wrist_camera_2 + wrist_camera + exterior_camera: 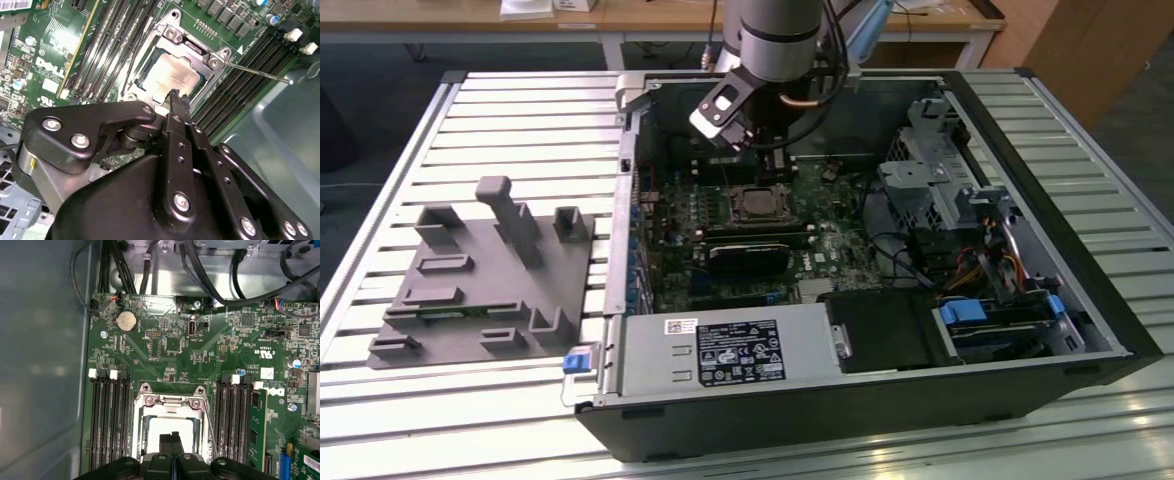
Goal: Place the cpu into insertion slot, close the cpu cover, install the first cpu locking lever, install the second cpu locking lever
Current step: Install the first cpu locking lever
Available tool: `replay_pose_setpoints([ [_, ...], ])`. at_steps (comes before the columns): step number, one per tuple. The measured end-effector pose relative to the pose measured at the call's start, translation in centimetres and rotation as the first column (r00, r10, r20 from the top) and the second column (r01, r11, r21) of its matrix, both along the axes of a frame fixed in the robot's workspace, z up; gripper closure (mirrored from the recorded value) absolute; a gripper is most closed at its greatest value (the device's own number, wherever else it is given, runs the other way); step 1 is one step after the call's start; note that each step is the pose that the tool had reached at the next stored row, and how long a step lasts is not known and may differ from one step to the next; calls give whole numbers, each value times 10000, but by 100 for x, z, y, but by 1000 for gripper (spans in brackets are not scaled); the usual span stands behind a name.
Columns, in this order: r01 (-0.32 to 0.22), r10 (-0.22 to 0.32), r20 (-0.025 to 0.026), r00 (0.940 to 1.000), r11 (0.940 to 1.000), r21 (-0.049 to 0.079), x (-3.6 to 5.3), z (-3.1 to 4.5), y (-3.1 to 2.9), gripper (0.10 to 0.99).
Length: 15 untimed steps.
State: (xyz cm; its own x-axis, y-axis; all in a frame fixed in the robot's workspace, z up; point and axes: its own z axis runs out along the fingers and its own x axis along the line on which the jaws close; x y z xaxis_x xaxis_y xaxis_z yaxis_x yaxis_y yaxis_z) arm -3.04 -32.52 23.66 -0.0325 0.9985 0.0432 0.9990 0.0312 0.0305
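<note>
Second wrist view — gripper point(176, 95) angled down over cpu point(167, 77) (cpu cover point(202, 56) lowered) — jaws together, empty.

Gripper point(770, 165) hangs inside open computer case point(854, 420), just above insertion slot point(758, 205); grey fixture point(480, 280) at exterior view's left.

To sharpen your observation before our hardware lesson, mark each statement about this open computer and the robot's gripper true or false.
1. The cpu sits in the insertion slot. True.
2. The gripper holds the cpu. False: it is shut on nothing, over the cpu.
3. The cpu cover is down around the cpu. True.
4. The grey fixture lies on the exterior view's right of the computer case. False: it lies on the case's left in that view.
</note>
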Motion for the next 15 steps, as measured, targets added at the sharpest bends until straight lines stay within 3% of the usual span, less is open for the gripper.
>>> replay_pose_setpoints([
  [15,0,0,0,10000,10000,-1,0,394,0,980],
])
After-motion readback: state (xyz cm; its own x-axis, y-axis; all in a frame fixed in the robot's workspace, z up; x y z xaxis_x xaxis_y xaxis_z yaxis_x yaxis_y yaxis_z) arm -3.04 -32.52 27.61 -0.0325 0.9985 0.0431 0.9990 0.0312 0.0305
